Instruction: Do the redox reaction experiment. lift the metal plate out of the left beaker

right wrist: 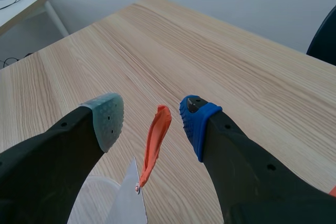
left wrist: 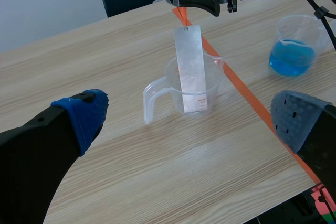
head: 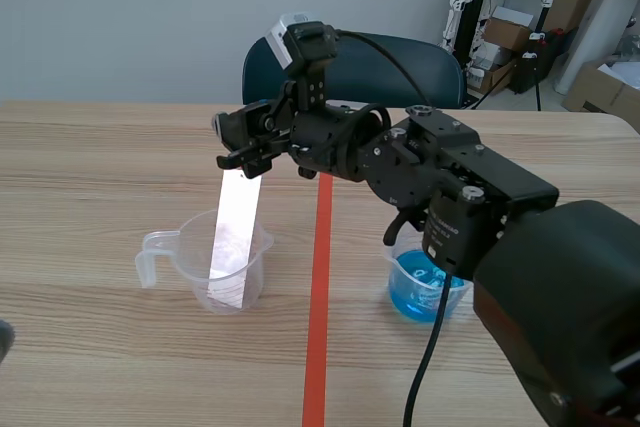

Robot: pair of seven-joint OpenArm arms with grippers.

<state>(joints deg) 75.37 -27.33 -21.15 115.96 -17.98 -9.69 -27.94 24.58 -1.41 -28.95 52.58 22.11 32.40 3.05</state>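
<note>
Finds the plate (head: 233,237) not yet out: standing tilted in the left beaker (head: 195,247), foot on the bottom and top end well above the rim, a lean that offers that end to a reach from above. Cannot tell whether any clear liquid lies in there. Shows the right gripper (right wrist: 151,106) reaching past the tape line (head: 318,297) to hover just over the plate's top, spread far enough to straddle the orange tab (right wrist: 155,140) tied through the plate's hole, yet pinching nothing: a gap on either side, toward the grey-green pad (right wrist: 107,116) and toward the blue pad (right wrist: 195,124). Points to the tab as the intended handle, sparing the metal face and holding the thick fingers clear of the rim. Calls next, probably, for closing on the tab, then a straight slow pull upward, so as not to drag or tip the light beaker by the plate's foot. Has the left gripper (left wrist: 191,111) back on the near side of that beaker, spread wide and holding nothing, seemingly parked out of the way though well placed to steady it. Leaves the right beaker (head: 420,297), with its blue liquid, well apart across the tape line.
</note>
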